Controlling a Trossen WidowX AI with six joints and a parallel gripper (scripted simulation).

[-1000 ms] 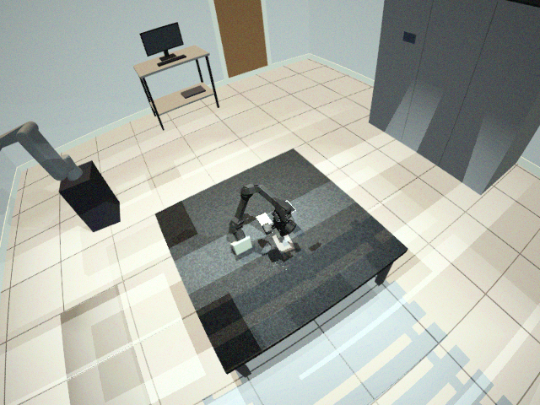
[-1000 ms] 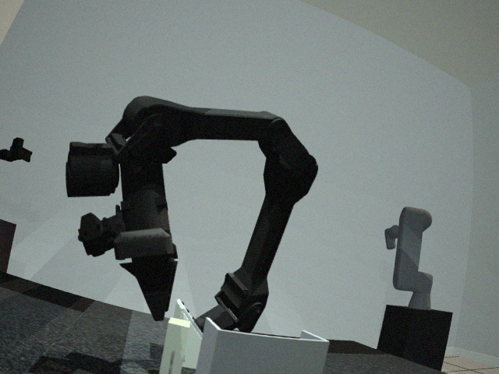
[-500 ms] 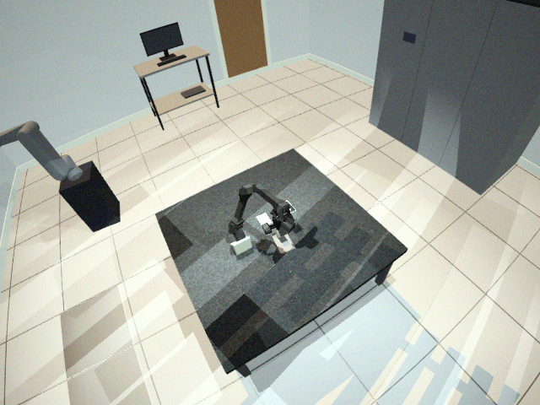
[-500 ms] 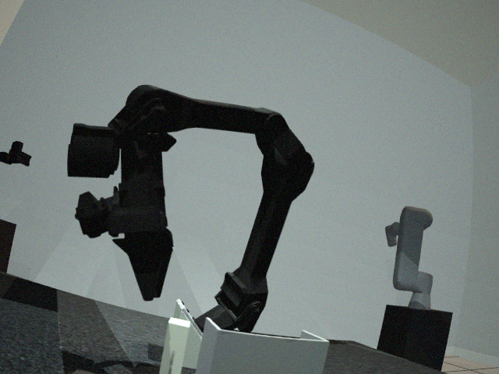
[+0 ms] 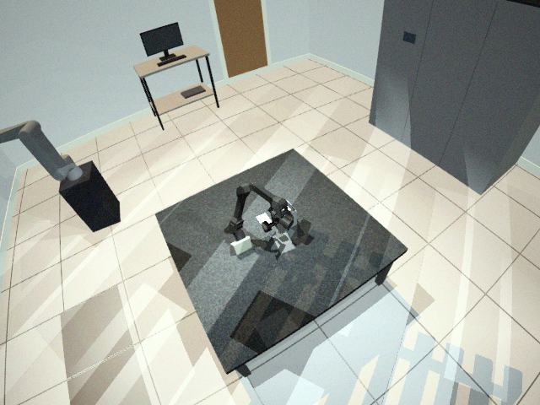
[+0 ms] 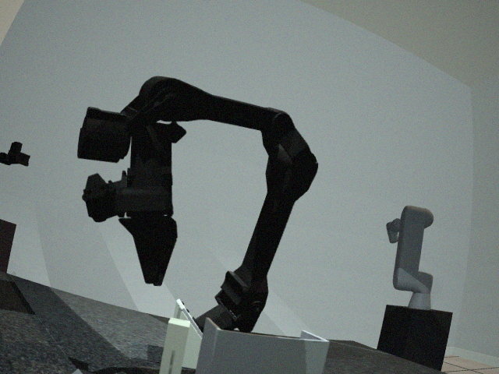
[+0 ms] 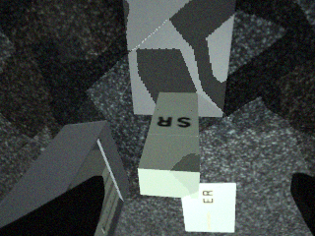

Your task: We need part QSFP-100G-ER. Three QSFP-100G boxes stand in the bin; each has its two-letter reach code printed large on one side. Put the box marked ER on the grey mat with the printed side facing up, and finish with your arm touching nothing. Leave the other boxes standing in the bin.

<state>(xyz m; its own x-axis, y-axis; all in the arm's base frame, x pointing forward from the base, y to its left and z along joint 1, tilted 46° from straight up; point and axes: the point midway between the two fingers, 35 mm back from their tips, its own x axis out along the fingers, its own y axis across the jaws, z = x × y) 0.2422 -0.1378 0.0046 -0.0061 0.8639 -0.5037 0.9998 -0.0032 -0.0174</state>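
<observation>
Seen from the top, the gripper (image 5: 274, 224) (image 6: 153, 284) (image 7: 196, 183) is over the bench (image 5: 348, 222) (image 6: 100, 322) (image 7: 266, 147), well inside its four corners. The exterior view shows its fingertips touching nothing. At the wrist, they stand wide, empty; the white ER-marked face (image 7: 220, 211) points up, letters sideways, beside the SR box (image 7: 169, 152), its long axis unclear.
</observation>
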